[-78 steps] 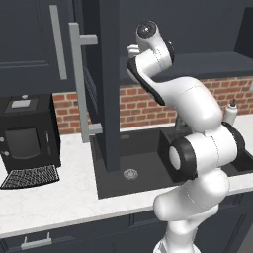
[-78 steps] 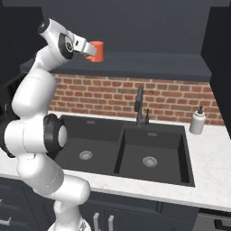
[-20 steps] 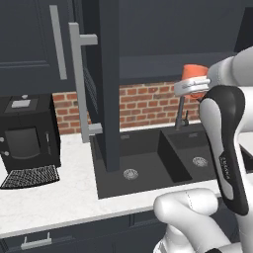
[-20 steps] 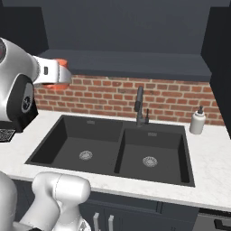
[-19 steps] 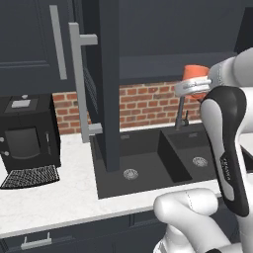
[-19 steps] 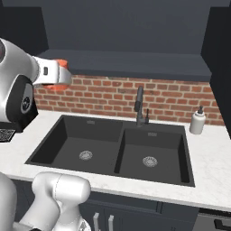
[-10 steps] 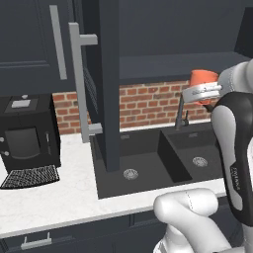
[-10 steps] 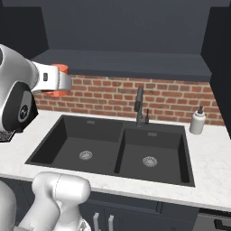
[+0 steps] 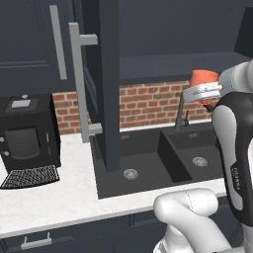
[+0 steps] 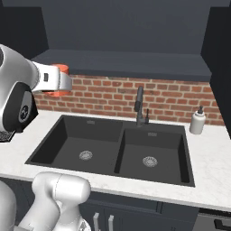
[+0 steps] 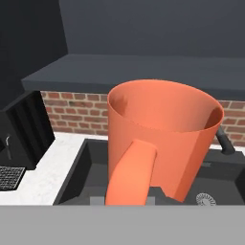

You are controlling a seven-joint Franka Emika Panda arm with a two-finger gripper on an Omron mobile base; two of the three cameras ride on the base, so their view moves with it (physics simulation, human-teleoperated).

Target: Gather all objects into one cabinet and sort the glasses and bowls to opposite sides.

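Pincer [image 11: 129, 198] clamps orange mug [image 11: 162, 139] | handle visible hand view | above sink [image 10: 113, 149]

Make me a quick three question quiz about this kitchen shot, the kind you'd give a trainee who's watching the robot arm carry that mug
1. True or false: the gripper is shut on the orange mug.
2. The mug is held in the air above which fixture: A) the coffee machine, B) the double sink, C) the soap dispenser?
3. Fill in: the tall cabinet door left of the mug stands ____.

Key
1. True. The mug is off every surface and moves with the hand.
2. B. In the hand view the basin and a drain lie below it.
3. Open, swung out over the sink's left basin.
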